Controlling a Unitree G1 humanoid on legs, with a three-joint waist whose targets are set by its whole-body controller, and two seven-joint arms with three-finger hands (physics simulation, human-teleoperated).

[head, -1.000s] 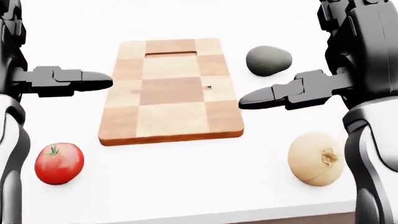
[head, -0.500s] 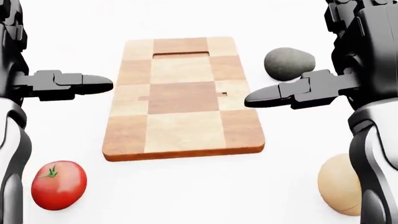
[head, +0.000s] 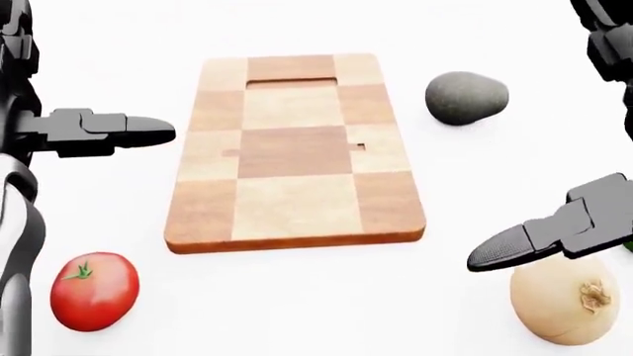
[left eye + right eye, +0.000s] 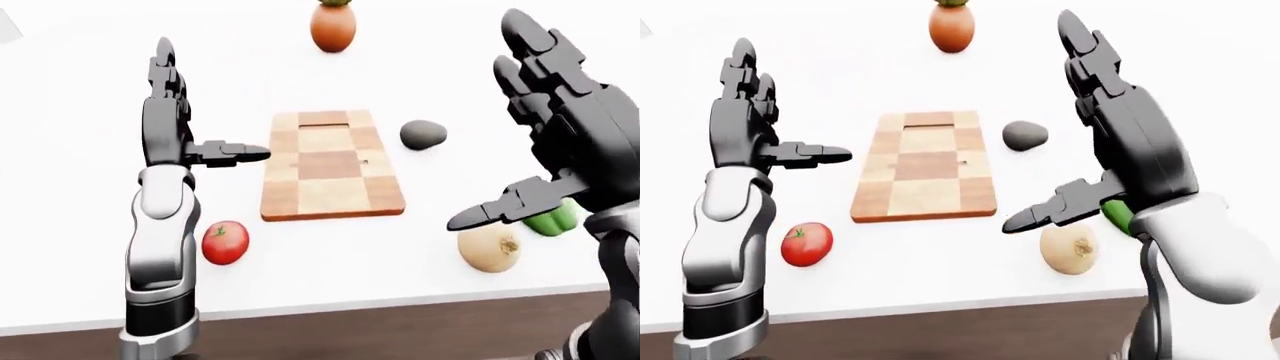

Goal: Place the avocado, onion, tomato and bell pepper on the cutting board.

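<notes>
The right hand (image 4: 1110, 135) is held raised above the white table (image 4: 90, 82), its fingers spread wide and pointing up, with the thumb (image 3: 539, 241) stretched toward the left of the view; nothing is gripped. Just below that thumb, in the head view, the onion (image 3: 569, 297) is seen resting on the table, apart from the hand. The green bell pepper (image 4: 552, 217) is largely hidden behind the right hand, just beside the onion on its right.

The left hand (image 4: 175, 131) is likewise raised and fully spread, fingers upright, its thumb (image 3: 109, 130) pointed toward the cutting board (image 3: 297, 156); nothing is held. The tomato (image 3: 94, 291) lies on the table below the left hand, near the bottom left corner of the head view and well apart from the board.

The checkered wooden cutting board is laid flat between the two hands, with nothing on it. The dark grey-green avocado (image 3: 467, 96) is placed just beside the board's upper right edge, not touching it.

Near the top of the left-eye view, an orange-brown rounded object (image 4: 333, 28) with a green top is set on the table, well apart from the board. The table surface is plain white; along the bottom of the eye views its edge is met by a brown floor (image 4: 400, 337).
</notes>
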